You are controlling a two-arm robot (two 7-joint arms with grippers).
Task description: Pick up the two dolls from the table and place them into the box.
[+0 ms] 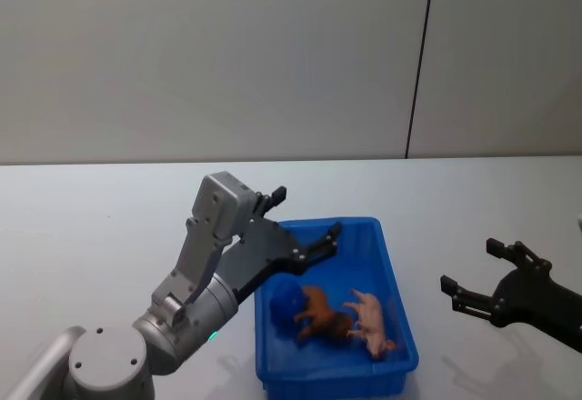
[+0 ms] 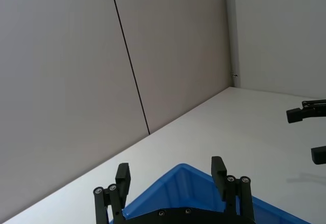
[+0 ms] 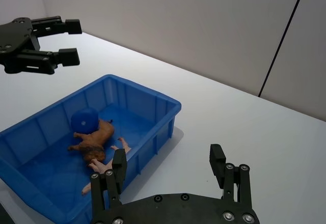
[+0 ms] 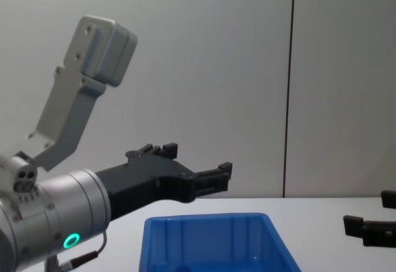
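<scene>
Hovering wide over box (image 1: 400,338), left pincer (image 1: 307,222); both dolls (image 1: 350,318) inside; right pincer (image 1: 473,277) wide; likely retreat next.

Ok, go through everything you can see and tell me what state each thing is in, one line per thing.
Left gripper: open, empty, raised above the box's far left end.
Right gripper: open, empty, over the table to the right of the box.
Box: upright, holding both dolls.
Brown doll: lying in the box.
Pink doll: lying in the box beside the brown doll.
</scene>
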